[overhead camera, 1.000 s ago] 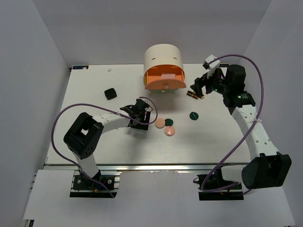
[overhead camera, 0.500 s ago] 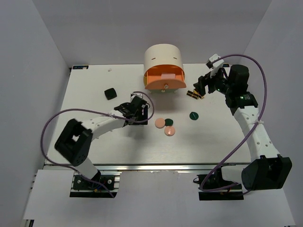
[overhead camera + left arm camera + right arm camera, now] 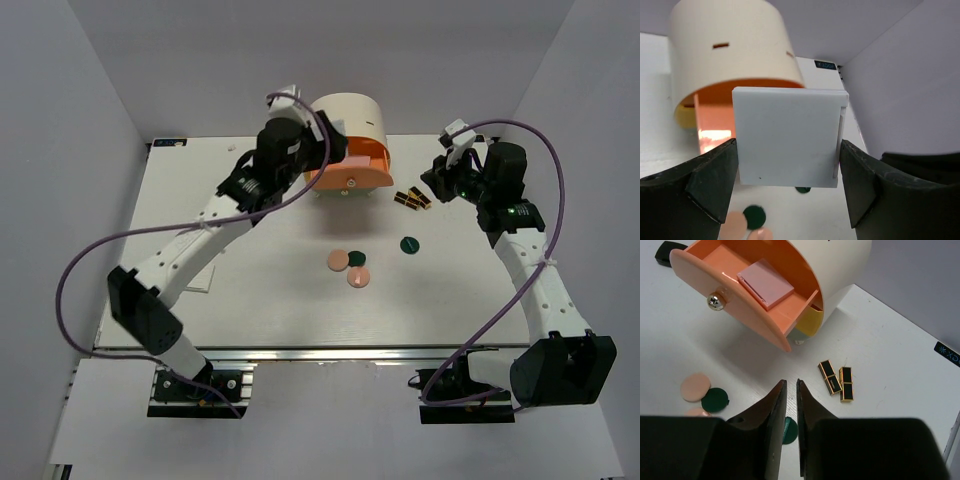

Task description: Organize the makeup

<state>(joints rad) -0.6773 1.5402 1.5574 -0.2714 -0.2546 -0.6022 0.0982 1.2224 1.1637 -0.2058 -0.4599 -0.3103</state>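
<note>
Left pincer point(image 3: 789, 165) grips white compact point(image 3: 787, 135) over white table point(image 3: 280, 305) between seemingly grey walls point(image 3: 80, 100).

Left arm point(image 3: 185, 260) and right arm point(image 3: 540, 285): white link shells, black joint housings. Purple cable point(image 3: 62, 285) looping out toward 9 o'clock, second cable point(image 3: 552, 170) arching at 1 o'clock. Left gripper point(image 3: 788, 165): black wedge fingers.

From the left wrist, the white compact point(image 3: 787, 137) hides most of the orange drawer point(image 3: 710, 125) and the top of the lone green disc point(image 3: 802, 190). 2 pink discs point(image 3: 735, 226) run off the bottom edge. From the right wrist, the right gripper point(image 3: 790, 385) covers part of that same disc.
</note>
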